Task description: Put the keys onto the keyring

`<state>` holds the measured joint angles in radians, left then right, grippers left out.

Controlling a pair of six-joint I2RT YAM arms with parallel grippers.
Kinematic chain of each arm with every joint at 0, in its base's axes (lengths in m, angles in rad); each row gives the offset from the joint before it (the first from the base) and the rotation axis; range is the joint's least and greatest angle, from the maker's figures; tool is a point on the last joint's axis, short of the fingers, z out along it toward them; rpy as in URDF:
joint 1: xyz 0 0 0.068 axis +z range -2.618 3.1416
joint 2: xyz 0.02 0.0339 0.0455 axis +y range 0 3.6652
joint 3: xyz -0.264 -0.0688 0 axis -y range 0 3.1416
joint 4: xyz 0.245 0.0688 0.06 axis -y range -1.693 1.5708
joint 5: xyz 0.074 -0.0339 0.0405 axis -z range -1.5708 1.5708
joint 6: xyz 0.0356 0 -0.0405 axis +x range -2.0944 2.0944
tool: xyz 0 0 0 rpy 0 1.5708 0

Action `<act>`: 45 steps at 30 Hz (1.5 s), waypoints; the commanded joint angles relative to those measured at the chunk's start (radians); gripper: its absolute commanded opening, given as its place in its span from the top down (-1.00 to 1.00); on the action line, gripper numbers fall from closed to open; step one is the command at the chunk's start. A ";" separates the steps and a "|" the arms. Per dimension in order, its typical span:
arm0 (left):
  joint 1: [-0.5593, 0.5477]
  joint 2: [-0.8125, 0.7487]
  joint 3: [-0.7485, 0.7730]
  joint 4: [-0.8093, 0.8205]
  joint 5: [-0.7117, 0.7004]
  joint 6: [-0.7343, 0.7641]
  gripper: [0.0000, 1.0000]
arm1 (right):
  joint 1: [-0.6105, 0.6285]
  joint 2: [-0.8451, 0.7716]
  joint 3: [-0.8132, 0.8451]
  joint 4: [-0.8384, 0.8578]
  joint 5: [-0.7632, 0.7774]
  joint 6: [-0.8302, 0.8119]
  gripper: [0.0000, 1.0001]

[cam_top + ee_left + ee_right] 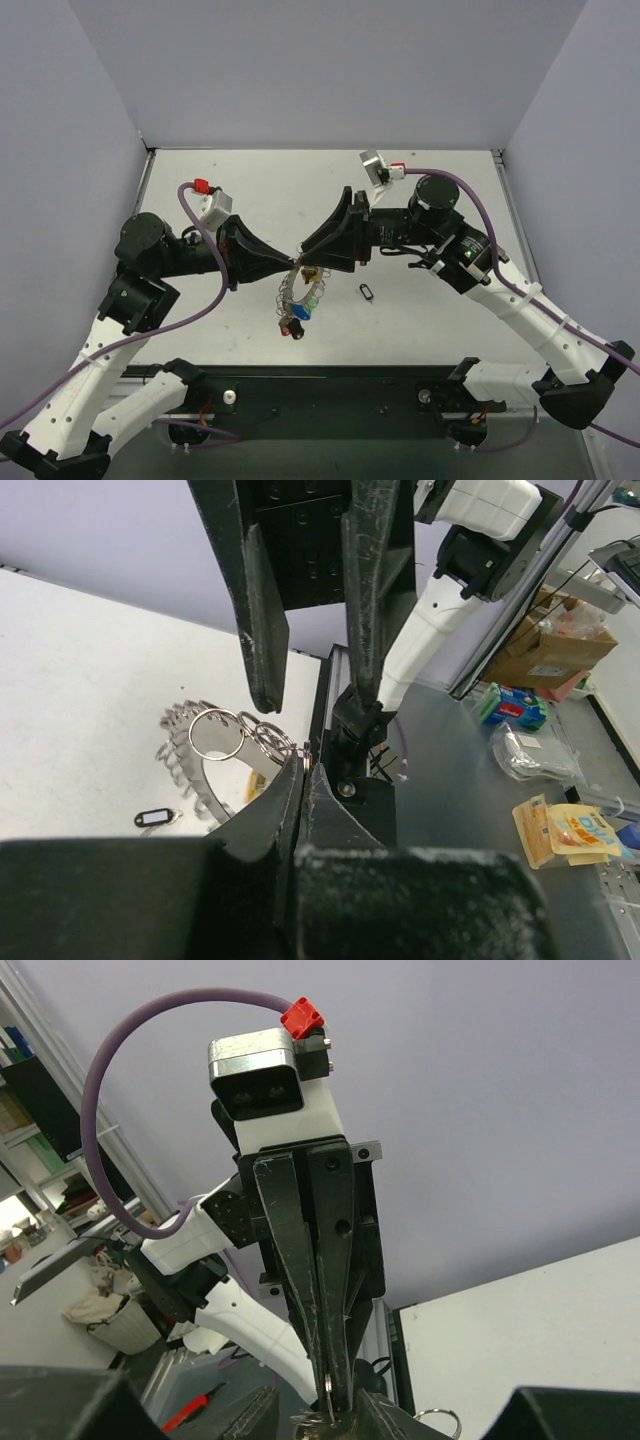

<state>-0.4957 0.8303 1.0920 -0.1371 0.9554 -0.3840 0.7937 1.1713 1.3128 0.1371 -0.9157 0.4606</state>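
The keyring [288,288], a silvery ribbed coil, hangs well above the table with the keys [300,312] dangling from it: green, blue and red heads low down, a yellow one higher. My left gripper [293,263] is shut on a thin metal loop at the top of the keyring [182,772], its jaws pressed together [305,768]. My right gripper [308,248] faces it tip to tip. Its two fingers [262,630] stand apart, straddling the left gripper's tip. From the right wrist, my own jaws [335,1428] stand apart at the bottom edge, with a smooth ring [440,1422] beside them.
A small black key tag [366,292] lies alone on the white table [430,190], right of the hanging bunch, also showing as the tag [153,819]. Grey walls enclose three sides. Boxes and packets [545,650] sit beyond the table edge.
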 commanded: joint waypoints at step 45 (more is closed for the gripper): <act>-0.003 0.122 0.273 -0.425 0.017 0.244 0.51 | 0.050 0.149 0.292 -0.460 0.046 -0.250 1.00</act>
<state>-0.4900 0.9340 1.2396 -0.3561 0.9749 -0.3092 0.8333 1.3010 1.5288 -0.2047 -0.8669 0.2848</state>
